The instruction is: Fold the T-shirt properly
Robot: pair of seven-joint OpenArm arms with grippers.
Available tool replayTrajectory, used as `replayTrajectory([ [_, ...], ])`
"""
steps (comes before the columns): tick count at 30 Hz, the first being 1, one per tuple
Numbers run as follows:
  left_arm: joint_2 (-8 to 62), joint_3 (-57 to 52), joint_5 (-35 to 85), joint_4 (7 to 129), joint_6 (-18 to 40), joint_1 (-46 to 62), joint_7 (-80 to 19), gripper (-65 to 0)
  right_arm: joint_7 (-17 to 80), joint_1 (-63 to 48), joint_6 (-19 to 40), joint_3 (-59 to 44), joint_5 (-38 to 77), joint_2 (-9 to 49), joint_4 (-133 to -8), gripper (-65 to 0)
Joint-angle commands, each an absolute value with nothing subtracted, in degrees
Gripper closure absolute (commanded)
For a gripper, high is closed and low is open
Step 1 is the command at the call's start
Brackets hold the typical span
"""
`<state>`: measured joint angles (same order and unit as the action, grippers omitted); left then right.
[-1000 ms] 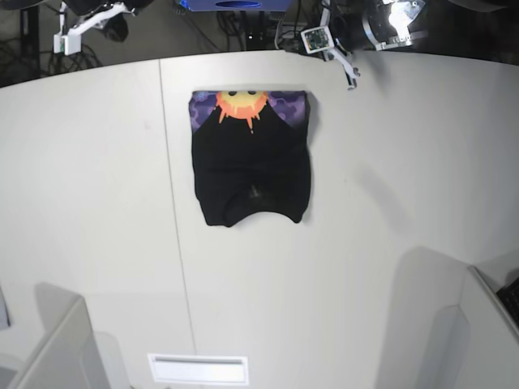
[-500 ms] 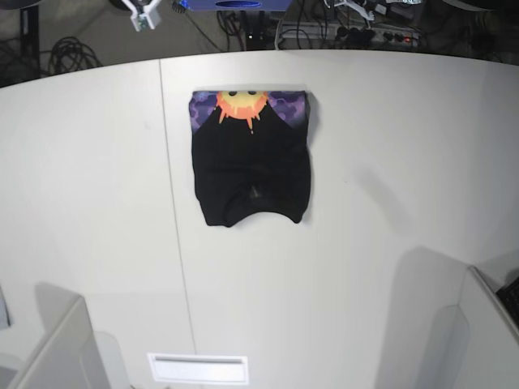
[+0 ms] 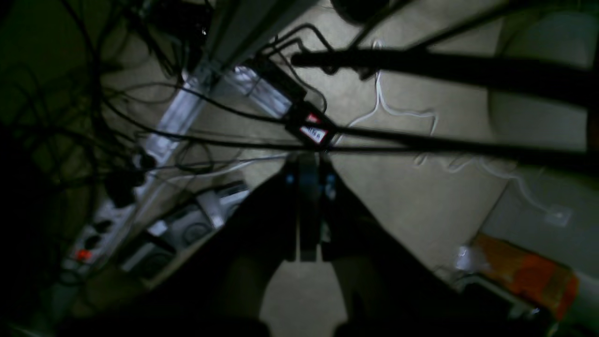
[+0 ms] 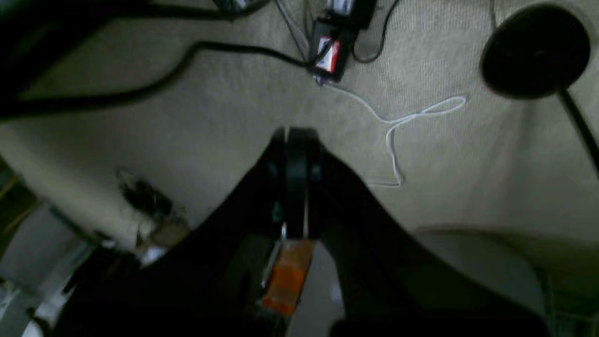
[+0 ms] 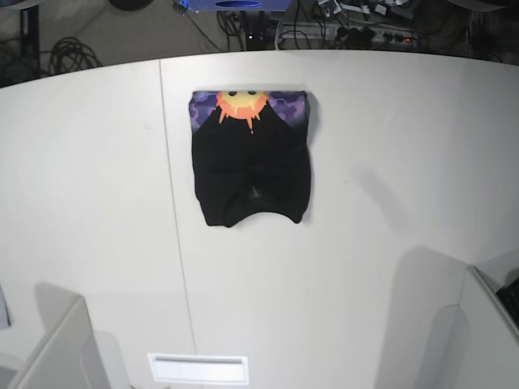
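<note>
place: lab | evidence: white table point(image 5: 365, 243), floor cables point(image 3: 187, 107), power strip point(image 5: 357, 34)

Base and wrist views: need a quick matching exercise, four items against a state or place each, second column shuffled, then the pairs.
Column one:
1. T-shirt
2. sun face print
3. left gripper
4. right gripper

Column two:
A. shut, above tangled cables
B. folded, lying flat on the table
C. shut, above a looping white cable
D. at the shirt's far edge

Pairs: 1-B, 2-D, 3-A, 4-C

Black T-shirt point(image 5: 251, 174) (orange sun, purple camouflage).
</note>
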<state>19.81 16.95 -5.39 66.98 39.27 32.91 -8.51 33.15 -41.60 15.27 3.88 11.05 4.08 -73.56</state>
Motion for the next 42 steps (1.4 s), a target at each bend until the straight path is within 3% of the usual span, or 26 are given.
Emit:
replayTrajectory([
  [1, 19.7, 16.8, -4.9, 65.5, 40.0, 32.9, -8.1, 0.0, 32.0, -41.3, 15.3, 3.7, 11.2, 5.0, -72.3, 0.0],
  [5, 16.7, 16.3, -4.9, 56.7, 40.0, 28.8, -8.1, 0.0, 28.4, -36.8, 15.4, 3.8, 11.2, 6.7, -63.2, 0.0],
  [9, 12.6, 16.3, -4.9, 43.5, 39.6, 22.6, -6.0, 0.0, 22.0, -29.1, 15.5, 3.8, 11.1, 7.7, -46.4, 0.0],
  [14, 8.7, 16.9, -5.1, 21.7, 30.0, 15.8, 9.2, 0.0, 7.7, -19.4, 15.5, 3.8, 10.7, 7.5, -23.6, 0.0],
  [19, 6.6, 16.3, -4.9, 4.3, 27.2, 9.5, 20.9, 0.0, -5.9, -15.3, 15.4, 3.8, 10.7, 6.8, -13.9, 0.0],
  [28, 7.2, 16.3, -5.1, 6.9, 27.2, 7.0, 21.6, 0.0, -6.9, -13.1, 15.3, 3.8, 10.7, 1.5, -13.1, 0.0],
  [42, 7.7, 17.0, -5.5, 7.0, 27.2, 8.9, 22.1, 0.0, -6.9, -14.9, 15.1, 3.2, 10.8, 0.0, -12.9, 0.0],
])
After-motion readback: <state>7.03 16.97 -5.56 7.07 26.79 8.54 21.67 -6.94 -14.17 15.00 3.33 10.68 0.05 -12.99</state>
